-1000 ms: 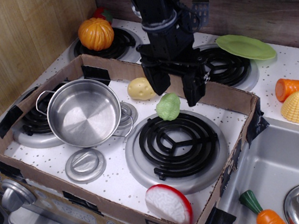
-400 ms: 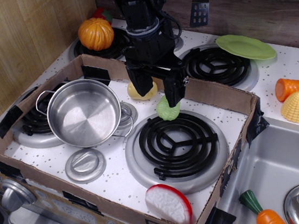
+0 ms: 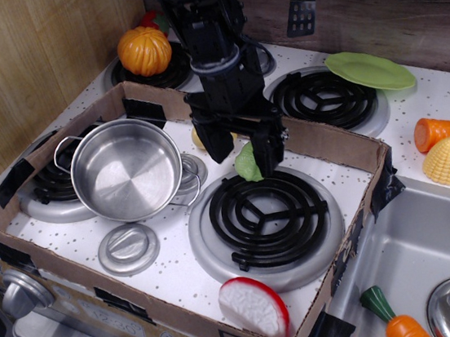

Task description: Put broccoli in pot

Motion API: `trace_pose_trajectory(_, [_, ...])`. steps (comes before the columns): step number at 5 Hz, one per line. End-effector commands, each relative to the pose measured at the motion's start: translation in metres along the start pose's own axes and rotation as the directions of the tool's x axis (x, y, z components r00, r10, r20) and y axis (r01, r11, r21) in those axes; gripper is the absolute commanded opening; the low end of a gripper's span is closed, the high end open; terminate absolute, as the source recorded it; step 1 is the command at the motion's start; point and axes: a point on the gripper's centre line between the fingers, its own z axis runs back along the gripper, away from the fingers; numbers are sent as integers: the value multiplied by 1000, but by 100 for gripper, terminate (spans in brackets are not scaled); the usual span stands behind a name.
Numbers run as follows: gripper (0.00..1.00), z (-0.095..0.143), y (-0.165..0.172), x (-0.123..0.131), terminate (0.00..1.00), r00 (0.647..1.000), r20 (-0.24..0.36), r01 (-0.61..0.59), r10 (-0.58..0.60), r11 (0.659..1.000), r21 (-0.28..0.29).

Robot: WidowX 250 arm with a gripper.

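The pale-green broccoli (image 3: pixel 247 166) lies on the white stove top at the back edge of the front-right burner, partly hidden by my gripper. My black gripper (image 3: pixel 243 151) hangs straight over it, open, one finger (image 3: pixel 219 144) to its left and one finger (image 3: pixel 267 153) on its right side. The shiny steel pot (image 3: pixel 126 169) with wire loop handles stands empty on the left burner, to the left of the gripper.
A cardboard wall (image 3: pixel 333 144) frames the stove top. A yellowish potato (image 3: pixel 198 138) sits behind the gripper, a steel stove knob in front of the pot, a red-and-white slice (image 3: pixel 253 306) at the front. A pumpkin (image 3: pixel 144 51), green plate (image 3: pixel 369 69), carrot (image 3: pixel 442 131), corn (image 3: pixel 444 161) and sink (image 3: pixel 433 258) lie outside.
My gripper has moved down over the broccoli until its open fingers straddle it. The broccoli has not moved.
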Motion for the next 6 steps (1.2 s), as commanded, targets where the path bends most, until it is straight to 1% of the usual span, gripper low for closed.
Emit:
trace_pose_trajectory(1, [0,3,-6,3,0,999,47,9,-8,1000,-20])
trace_pose_trajectory(2, [0,9,-5,3,0,1000,19,11,-11,1000,-4])
trace_pose_trajectory(3, [0,27,-8,-3,0,997,70,10,-12,1000,27])
trace_pose_trajectory(4, [0,56,-10,-11,0,997,72,10,-12,999,32])
trace_pose_trajectory(5, [0,81,-8,-25,0,994,112,-28,20,997,67])
trace_pose_trajectory(6, [0,91,12,-36,0,997,61,-57,54,997,48])
